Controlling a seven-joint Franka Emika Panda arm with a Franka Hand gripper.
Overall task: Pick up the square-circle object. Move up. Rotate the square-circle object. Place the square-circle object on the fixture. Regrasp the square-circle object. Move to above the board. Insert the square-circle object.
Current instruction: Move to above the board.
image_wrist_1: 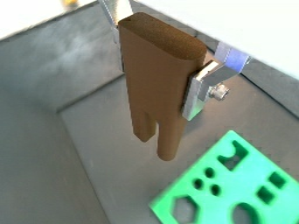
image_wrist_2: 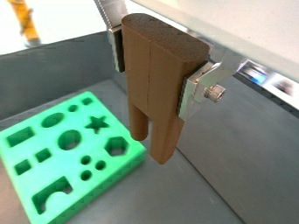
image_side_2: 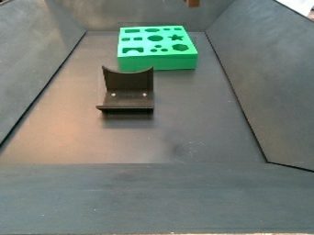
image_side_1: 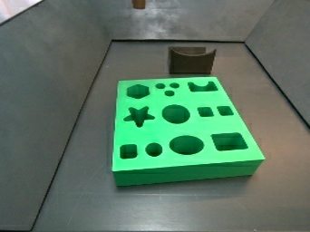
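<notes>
Brown and two-pronged, the square-circle object is clamped between the silver fingers of the gripper, prongs pointing down, seen close in both wrist views. It hangs well above the grey floor, clear of everything below. In a side view only its lower tip shows at the picture's upper edge, so the gripper itself is out of sight there. Beneath lies the green board, flat on the floor, its star, hexagon, circle and square holes all unfilled. Just beyond one short edge of the board stands the fixture, apart from it and bare on top.
</notes>
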